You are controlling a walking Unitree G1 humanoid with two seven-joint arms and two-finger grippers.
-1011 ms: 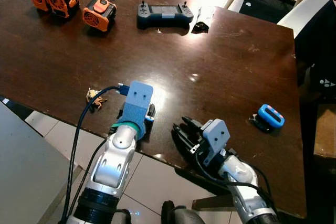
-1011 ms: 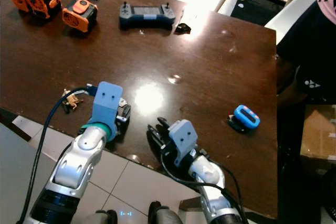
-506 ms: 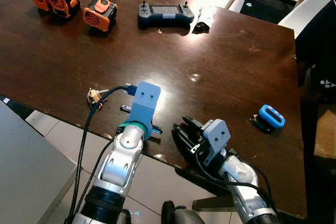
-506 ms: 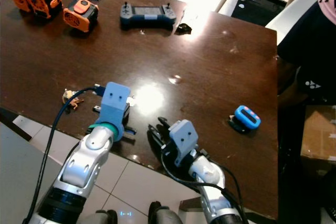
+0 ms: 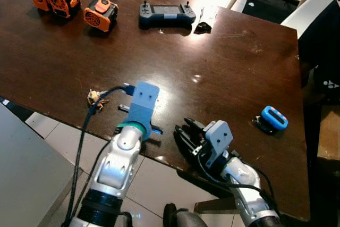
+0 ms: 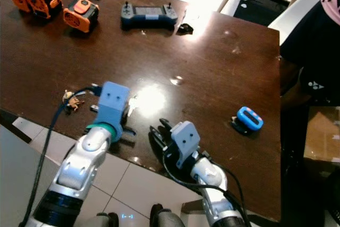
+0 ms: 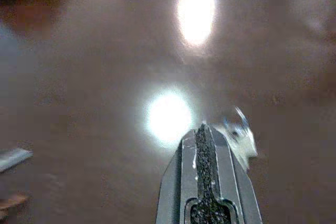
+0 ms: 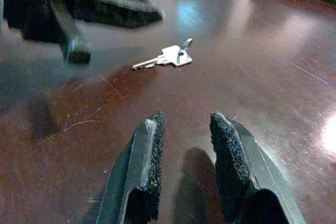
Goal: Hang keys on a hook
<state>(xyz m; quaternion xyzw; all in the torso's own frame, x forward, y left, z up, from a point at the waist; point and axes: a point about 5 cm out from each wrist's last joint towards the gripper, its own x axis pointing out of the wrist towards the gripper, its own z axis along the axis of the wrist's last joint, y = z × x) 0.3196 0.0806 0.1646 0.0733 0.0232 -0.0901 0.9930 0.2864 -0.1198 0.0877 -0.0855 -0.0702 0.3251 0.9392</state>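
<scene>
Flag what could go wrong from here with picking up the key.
1. The key lies flat on the glossy table. The left gripper, with its fingers shut beside the key, may only shove it along.
2. The left arm's cable runs right by a small tan object near the table's edge and could drag it off.

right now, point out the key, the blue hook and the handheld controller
key (image 8: pixel 167 56), right wrist view, on the flat silver head near its ring
blue hook (image 5: pixel 273 117), left eye view, on its blue top face
controller (image 5: pixel 166 14), left eye view, on the middle of its screen
</scene>
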